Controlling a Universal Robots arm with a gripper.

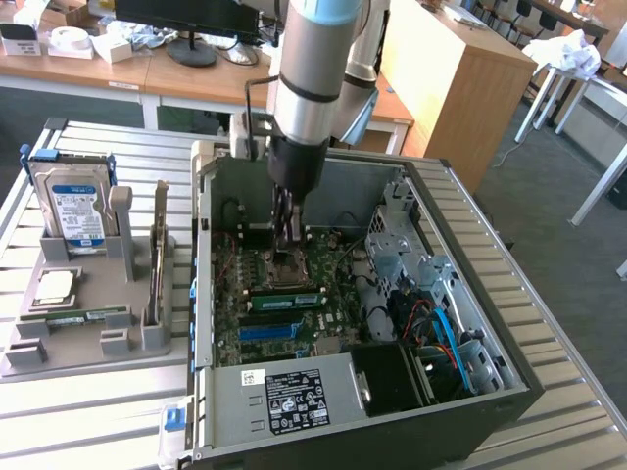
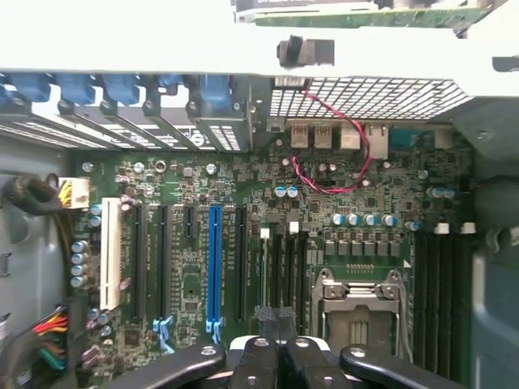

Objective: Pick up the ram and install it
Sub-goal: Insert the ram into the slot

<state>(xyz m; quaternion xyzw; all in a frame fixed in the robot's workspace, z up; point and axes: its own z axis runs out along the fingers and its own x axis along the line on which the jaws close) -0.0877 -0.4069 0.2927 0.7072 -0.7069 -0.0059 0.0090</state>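
Apparently light, stiff and fragile, the ram (image 1: 286, 301) sits seated in the motherboard (image 1: 323, 269); grip its long edges. Gripper (image 2: 278, 340) clenched, empty.

Green motherboard (image 2: 243, 194), blue slot (image 2: 215, 267), white slot (image 2: 111, 255), red wires (image 2: 340, 150), grey case (image 1: 460, 220), black gripper (image 2: 280, 336), blue-labelled drive (image 1: 78, 208) at the exterior view's left.

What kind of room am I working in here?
Probably a robotics lab or workshop: an open PC case sits on a slatted metal bench, with wooden desks and a monitor behind.
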